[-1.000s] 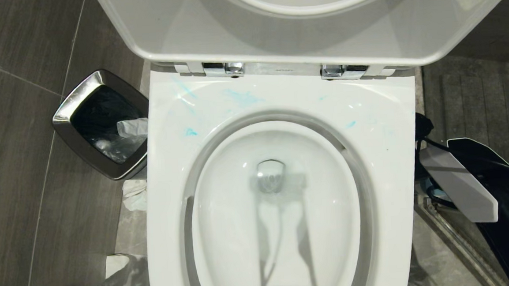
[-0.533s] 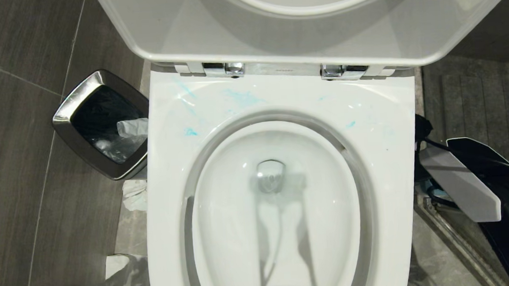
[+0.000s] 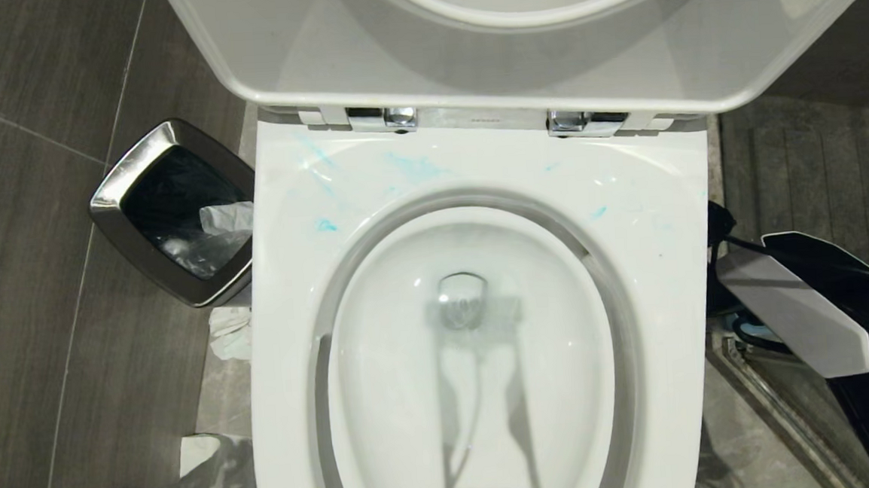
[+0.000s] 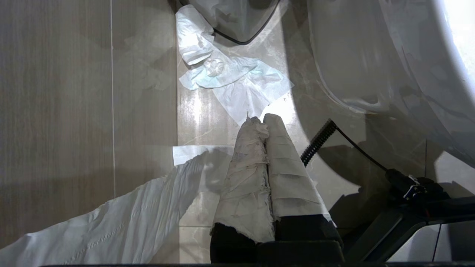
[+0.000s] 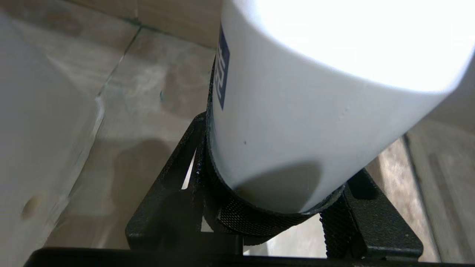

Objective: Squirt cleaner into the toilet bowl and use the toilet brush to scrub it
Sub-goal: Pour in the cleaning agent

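Right claw (image 5: 274, 207): clamped around the cleaner (image 5: 315, 111), low beside the toilet's right flank; over the last second it has slid slightly outward.
Meaning: squirt probably done, bottle going down.
Left claw (image 4: 263, 124): pressed together, parked near floor.
Cleaner: whitish body, blue label.
Toilet bowl (image 3: 475, 173): turquoise smears on rim.

Cleaner (image 5: 315, 111) cap beyond the right wrist view's edge

The toilet bowl (image 3: 479, 362) is seen open, lid raised, turquoise smears on its broad white rim.

A white-bodied cleaner bottle (image 5: 304, 122) is gripped.
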Tool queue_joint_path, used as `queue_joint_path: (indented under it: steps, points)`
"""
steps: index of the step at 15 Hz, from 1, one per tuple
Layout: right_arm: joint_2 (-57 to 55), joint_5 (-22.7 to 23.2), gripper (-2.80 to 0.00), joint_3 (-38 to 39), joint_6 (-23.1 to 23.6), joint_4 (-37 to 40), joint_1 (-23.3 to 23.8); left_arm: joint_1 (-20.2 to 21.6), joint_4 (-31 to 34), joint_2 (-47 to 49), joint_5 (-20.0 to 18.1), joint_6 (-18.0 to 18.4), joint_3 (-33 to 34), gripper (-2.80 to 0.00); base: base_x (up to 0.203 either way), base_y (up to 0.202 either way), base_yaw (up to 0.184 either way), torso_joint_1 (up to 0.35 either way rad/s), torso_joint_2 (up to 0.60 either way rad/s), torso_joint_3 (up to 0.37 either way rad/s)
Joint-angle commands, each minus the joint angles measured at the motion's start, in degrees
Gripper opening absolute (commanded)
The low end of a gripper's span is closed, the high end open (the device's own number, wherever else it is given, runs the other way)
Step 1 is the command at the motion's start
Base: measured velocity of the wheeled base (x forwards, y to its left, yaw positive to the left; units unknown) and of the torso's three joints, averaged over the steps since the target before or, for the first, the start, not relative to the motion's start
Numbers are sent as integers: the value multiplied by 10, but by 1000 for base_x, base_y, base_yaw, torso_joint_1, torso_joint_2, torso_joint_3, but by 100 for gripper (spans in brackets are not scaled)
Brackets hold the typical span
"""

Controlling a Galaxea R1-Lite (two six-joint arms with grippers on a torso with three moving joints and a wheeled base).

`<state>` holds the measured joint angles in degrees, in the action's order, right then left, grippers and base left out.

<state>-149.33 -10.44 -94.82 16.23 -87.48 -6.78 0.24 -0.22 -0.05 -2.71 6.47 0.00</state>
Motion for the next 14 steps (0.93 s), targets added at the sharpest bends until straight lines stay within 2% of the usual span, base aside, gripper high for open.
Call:
queue_joint_path:
  steps: [1, 4, 6, 8, 10, 14]
  points:
    - [4, 0, -280, 20, 0, -2, -5, 0, 0, 0, 0, 0, 4, -280, 0, 0, 0, 0, 0, 0]
    - [3, -1, -280, 27, -8, -2, -7, 0, 0, 0, 0, 0, 4, -280, 0, 0, 0, 0, 0, 0]
    - [3, -5, -280, 32, -38, -2, -7, 0, 0, 0, 0, 0, 4, -280, 0, 0, 0, 0, 0, 0]
    - [11, -35, -280, 50, -59, -2, -7, 0, 0, 0, 0, 0, 4, -280, 0, 0, 0, 0, 0, 0]
    - [21, -55, -280, 55, -61, -2, -7, 0, 0, 0, 0, 0, 4, -280, 0, 0, 0, 0, 0, 0]
    - [47, -66, -280, 112, -75, -2, -7, 0, 0, 0, 0, 0, 4, -280, 0, 0, 0, 0, 0, 0]
